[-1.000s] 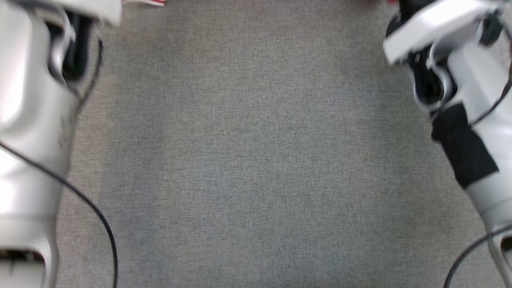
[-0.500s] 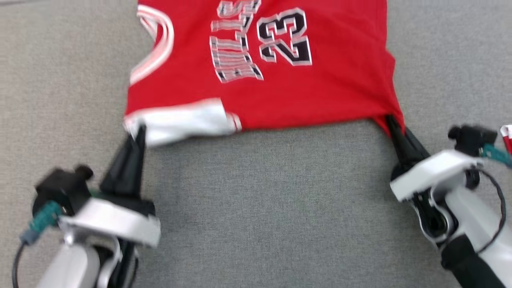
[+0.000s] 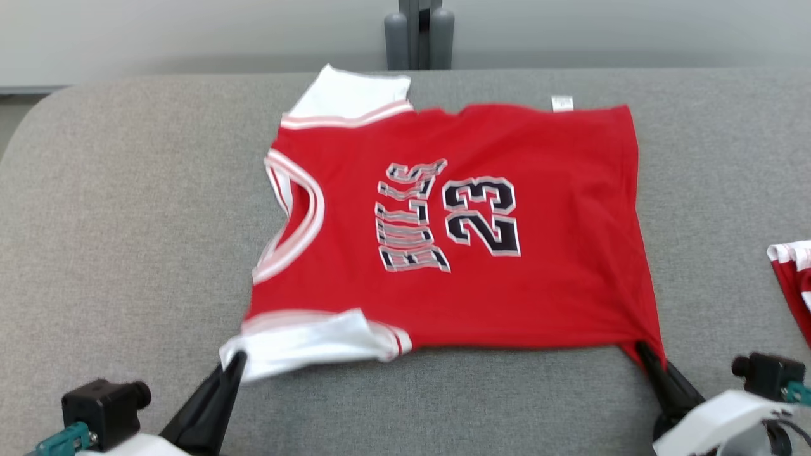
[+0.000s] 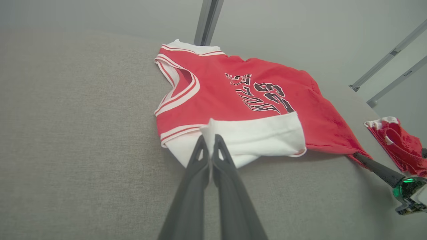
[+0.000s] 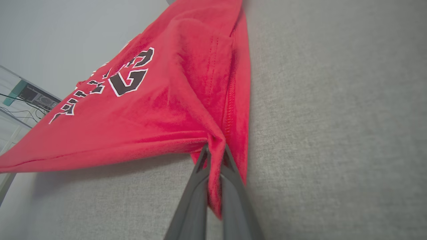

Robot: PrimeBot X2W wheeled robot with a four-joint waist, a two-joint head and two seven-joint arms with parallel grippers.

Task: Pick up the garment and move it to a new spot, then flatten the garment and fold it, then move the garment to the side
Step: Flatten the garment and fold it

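Note:
The garment is a red jersey with white sleeves and a black "23", spread on the grey table. My left gripper is shut on the near white sleeve at its corner; the left wrist view shows that gripper pinching the white cloth. My right gripper is shut on the garment's near red hem corner, and the right wrist view shows the cloth bunched between that gripper. The near edge is stretched between both grippers and lifted a little.
A second red and white cloth lies at the table's right edge. A grey post stands behind the table's far edge. Bare grey table lies to the left of the garment and in front of it.
The head camera has tilted up: the view went from bare table and forearms to the whole garment and far edge. Both grippers stay shut on the garment's near corners.

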